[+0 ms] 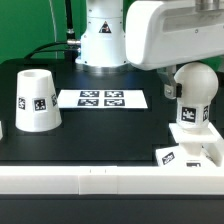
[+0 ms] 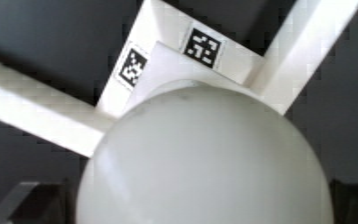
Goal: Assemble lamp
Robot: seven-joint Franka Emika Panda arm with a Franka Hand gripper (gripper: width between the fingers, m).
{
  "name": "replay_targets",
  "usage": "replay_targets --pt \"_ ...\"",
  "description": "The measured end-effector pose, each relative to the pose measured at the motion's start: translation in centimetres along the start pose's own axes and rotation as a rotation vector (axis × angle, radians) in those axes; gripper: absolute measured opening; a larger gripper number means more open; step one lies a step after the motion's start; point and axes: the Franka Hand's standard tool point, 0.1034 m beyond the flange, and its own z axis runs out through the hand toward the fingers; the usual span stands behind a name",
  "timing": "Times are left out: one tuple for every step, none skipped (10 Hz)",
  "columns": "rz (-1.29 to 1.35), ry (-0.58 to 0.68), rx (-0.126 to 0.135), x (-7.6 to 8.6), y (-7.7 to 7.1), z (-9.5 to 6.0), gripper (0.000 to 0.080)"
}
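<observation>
The rounded white bulb [image 1: 193,88] stands upright on the low square base [image 1: 190,154] at the exterior view's right, near the table's front. My gripper [image 1: 188,72] hangs over it, open, with its jaws wide on either side of the bulb's top; one dark finger [image 1: 170,88] shows beside the bulb. In the wrist view the bulb [image 2: 197,150] fills the picture between the dark fingertips [image 2: 12,205], and my gripper [image 2: 194,208] does not press on it. Behind the bulb lies the tagged base [image 2: 220,58]. The tapered shade [image 1: 35,100] stands apart at the exterior view's left.
The marker board [image 1: 101,98] lies flat mid-table in front of the arm's white pedestal [image 1: 100,40]. A white rail [image 1: 100,180] runs along the table's front edge, close to the base. A small white piece [image 1: 2,128] shows at the left edge.
</observation>
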Motion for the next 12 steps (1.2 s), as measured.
replay_targets --pt "-0.078 -0.001 -0.001 -0.06 0.10 0.04 0.0698" --pt "-0.120 -0.002 -0.001 -0.08 0.13 0.08 0.0698" --pt "-0.197 -0.003 -0.001 -0.13 0.20 0.11 0.0698" --pt "-0.257 -0.004 -0.004 -0.13 0.17 0.14 0.0698" --pt "-0.361 -0.007 -0.013 -0.05 -0.13 0.22 0.0698" --pt "-0.450 -0.007 -0.022 -0.03 -0.34 0.36 0.0698" --pt "-0.544 -0.011 -0.033 -0.07 -0.40 0.49 0.0698" --pt "-0.648 -0.013 -0.044 -0.09 -0.28 0.56 0.0698" --pt "-0.737 -0.018 -0.050 -0.13 -0.20 0.60 0.0698" --pt "-0.862 -0.031 -0.062 -0.13 -0.04 0.61 0.0698" --pt "-0.952 -0.039 -0.073 -0.09 0.07 0.56 0.0698" --pt "-1.014 -0.047 -0.077 -0.09 0.10 0.56 0.0698"
